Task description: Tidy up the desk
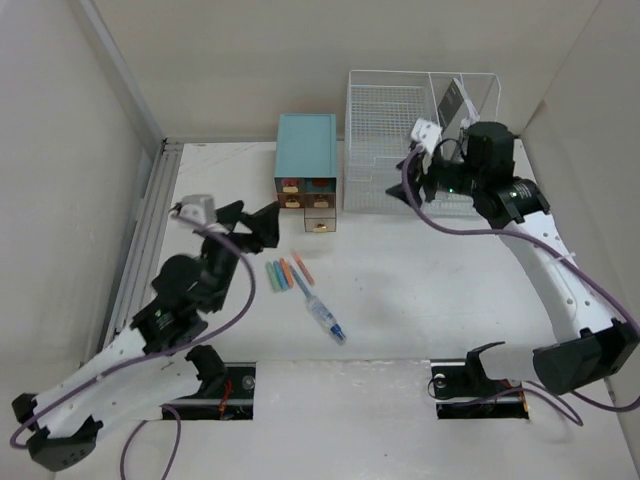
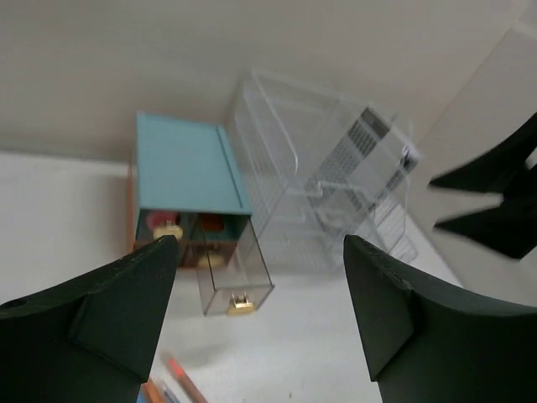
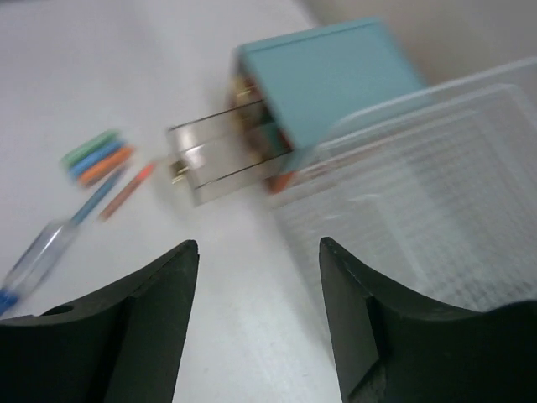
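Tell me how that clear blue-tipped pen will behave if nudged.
The clear pen looks round-barrelled and lies loose on the desk, so it will probably roll. It seems slim and stiff, likely light; smooth plastic may slip when pinched.

Matte white desk (image 1: 430,300), silver metal rails (image 1: 145,240), smooth teal drawer box (image 1: 307,145), glossy clear plastic drawer (image 1: 321,222), white wire-mesh rack (image 1: 385,120)

Your desk (image 1: 430,290) is a large, flat, matte-white rectangular top, lying level and filling most of the overhead view. Silver metal rails (image 1: 140,250) run along its left edge, from near to far. Pale walls (image 1: 250,60) close it in on the left, far and right sides.
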Robot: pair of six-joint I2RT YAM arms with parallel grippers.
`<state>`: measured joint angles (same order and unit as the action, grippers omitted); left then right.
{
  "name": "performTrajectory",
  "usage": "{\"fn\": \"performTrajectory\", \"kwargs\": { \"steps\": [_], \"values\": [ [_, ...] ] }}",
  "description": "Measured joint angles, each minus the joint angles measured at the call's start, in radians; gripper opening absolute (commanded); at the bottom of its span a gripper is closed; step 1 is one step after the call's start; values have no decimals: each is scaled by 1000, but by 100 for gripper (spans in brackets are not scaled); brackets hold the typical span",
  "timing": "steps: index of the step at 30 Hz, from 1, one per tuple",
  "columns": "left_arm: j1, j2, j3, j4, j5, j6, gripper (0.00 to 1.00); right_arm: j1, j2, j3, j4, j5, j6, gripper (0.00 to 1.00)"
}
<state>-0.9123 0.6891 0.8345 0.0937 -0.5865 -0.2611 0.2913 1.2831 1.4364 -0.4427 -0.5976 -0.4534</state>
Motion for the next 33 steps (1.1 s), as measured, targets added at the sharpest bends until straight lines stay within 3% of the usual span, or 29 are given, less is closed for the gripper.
{"fn": "performTrajectory", "kwargs": {
  "steps": [4,6,10,15,21,33],
  "values": [
    [1,-245,-180,221,-27,170,80,79,44,-11,-211,-168,-189,63],
    [3,-319,-256,299,-84,229,83,147,45,-76,-220,-184,-216,61],
    [4,-324,-306,329,-201,270,87,342,40,-241,-167,-118,-180,59],
    [4,-305,-307,329,-267,284,88,536,112,-299,-85,8,-86,57],
    [4,-322,-307,329,-288,303,88,629,266,-301,41,225,99,53],
    [4,-341,-307,336,-287,307,88,751,386,-308,166,564,441,61]
  ]
}}
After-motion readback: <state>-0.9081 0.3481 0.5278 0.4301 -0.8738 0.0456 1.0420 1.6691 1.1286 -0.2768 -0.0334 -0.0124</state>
